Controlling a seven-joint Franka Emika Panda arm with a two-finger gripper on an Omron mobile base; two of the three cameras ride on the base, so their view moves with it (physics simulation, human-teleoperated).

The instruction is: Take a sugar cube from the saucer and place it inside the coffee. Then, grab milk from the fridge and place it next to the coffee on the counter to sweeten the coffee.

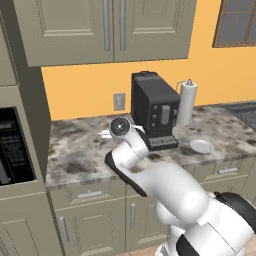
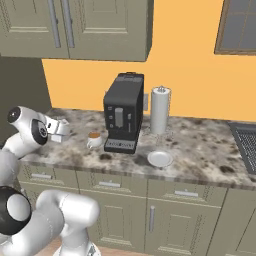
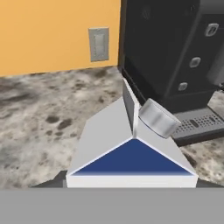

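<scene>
- Above the counter [image 2: 210,150], just left of the black coffee machine [image 2: 123,112], the milk [image 3: 131,148] rides in the gripper [image 2: 59,129]; the hand view looks down at an angle on its white gabled top, its grey round cap and a dark blue face.
- The carton sits hard against the camera, between the dark finger tips at its lower corners, so I judge the jaws to be pinching it by the sides, though the contact itself is hidden.
- It is held with its cap uppermost, which suits setting it down on its base without a tip.
- The coffee [image 2: 94,138], a small white cup with brown on top, stands on the stone just left of the machine's drip tray, between the machine and the carried carton.
- That leaves bare counter on the cup's left, the likely spot for the carton, since the machine blocks the other side.
- The saucer [image 2: 160,158] lies right of the machine, near the front edge, in front of a white paper-towel roll [image 2: 160,110]; whether a sugar cube remains on it is too small to tell.
- Behind all this are an orange wall with an outlet [image 3: 99,43] and olive-grey cupboards [image 2: 75,25] above.
</scene>
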